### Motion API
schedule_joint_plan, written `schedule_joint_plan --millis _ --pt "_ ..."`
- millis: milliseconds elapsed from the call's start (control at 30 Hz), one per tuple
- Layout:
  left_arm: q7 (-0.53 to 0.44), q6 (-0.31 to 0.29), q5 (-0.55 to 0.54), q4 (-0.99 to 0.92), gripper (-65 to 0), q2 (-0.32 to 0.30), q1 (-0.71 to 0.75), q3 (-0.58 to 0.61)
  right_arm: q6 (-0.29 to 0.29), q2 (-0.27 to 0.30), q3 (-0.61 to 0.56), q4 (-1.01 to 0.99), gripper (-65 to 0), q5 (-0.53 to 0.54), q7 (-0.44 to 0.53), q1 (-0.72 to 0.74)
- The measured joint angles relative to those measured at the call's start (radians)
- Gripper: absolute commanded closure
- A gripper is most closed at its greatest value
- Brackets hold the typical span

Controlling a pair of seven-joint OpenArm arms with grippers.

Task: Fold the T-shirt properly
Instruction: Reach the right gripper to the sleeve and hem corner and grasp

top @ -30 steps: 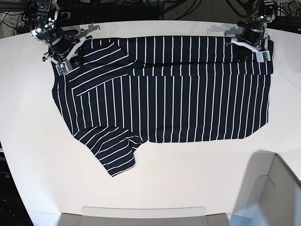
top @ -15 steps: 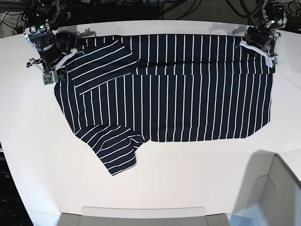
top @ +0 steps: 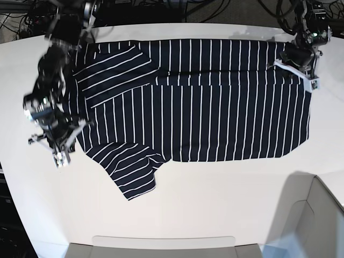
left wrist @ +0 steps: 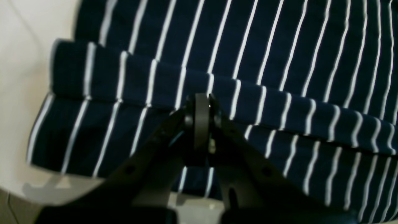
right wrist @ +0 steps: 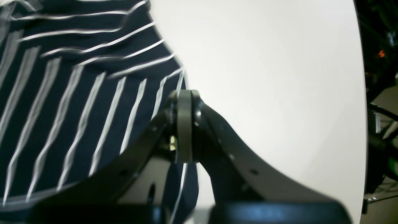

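Arms both reach down: right hand (top: 56,144) is over bare table by the T-shirt's left edge, left hand (top: 299,67) clamps its far right corner. Shirt's spread flat mid-table.

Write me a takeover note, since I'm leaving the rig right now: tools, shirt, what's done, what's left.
Left tool: shut, over the folded strip at the T-shirt's far hem corner; whether it pinches cloth cannot be told.
Right tool: shut, at the shirt's edge by the near sleeve, over bare table.
Shirt: lying flat on the white table, far edge turned over in a narrow band, far sleeve folded onto the body.
Done: far-side fold.
Left: near sleeve sticks out; near side and final folds not yet made.
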Motion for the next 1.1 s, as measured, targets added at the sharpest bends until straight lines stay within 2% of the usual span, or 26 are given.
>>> schedule_joint_plan --millis 100,167,200,300,367,400,533,767,933,1100 --pt "0.000 0.000 0.000 0.000 0.0 -0.002 -0.011 0.000 0.000 -0.017 -0.006 -0.200 -0.2 -0.085 0.076 0.093" --pt "0.005 0.000 0.000 0.001 0.0 -0.001 -0.011 0.000 -0.022 -0.026 -0.007 -0.316 -0.2 -0.135 0.154 0.131" --pt "0.005 0.000 0.000 0.001 0.0 0.001 -0.008 0.000 -0.053 -0.028 -0.007 -0.383 -0.2 -0.148 0.210 0.150" --pt "0.008 0.000 0.001 0.000 0.0 0.002 -0.003 0.000 -0.224 -0.027 -0.007 -0.572 -0.2 -0.211 0.360 0.174" --pt "0.008 0.000 0.001 0.000 0.0 0.001 -0.006 -0.001 -0.266 -0.020 -0.008 -0.649 -0.2 -0.196 0.461 0.162" --pt "0.007 0.000 0.000 0.001 0.0 0.002 -0.010 -0.001 -0.273 -0.018 -0.008 -0.661 -0.2 -0.195 0.481 0.154" --pt "0.009 0.000 0.004 0.001 0.0 0.002 -0.005 -0.001 -0.271 -0.018 -0.007 -0.605 -0.2 -0.187 0.444 0.110" --pt "0.007 -0.005 0.001 0.000 0.0 -0.004 -0.011 -0.001 -0.273 -0.024 -0.008 -0.261 -0.2 -0.175 0.304 -0.152" --pt "0.007 -0.004 0.000 0.000 0.0 -0.006 -0.009 -0.001 -0.282 -0.076 -0.002 -0.094 -0.3 -0.196 0.255 -0.283" --pt "0.008 -0.005 0.000 -0.001 0.0 -0.019 -0.008 0.002 -0.261 -0.122 -0.002 0.027 -0.4 -0.204 0.174 -0.327"
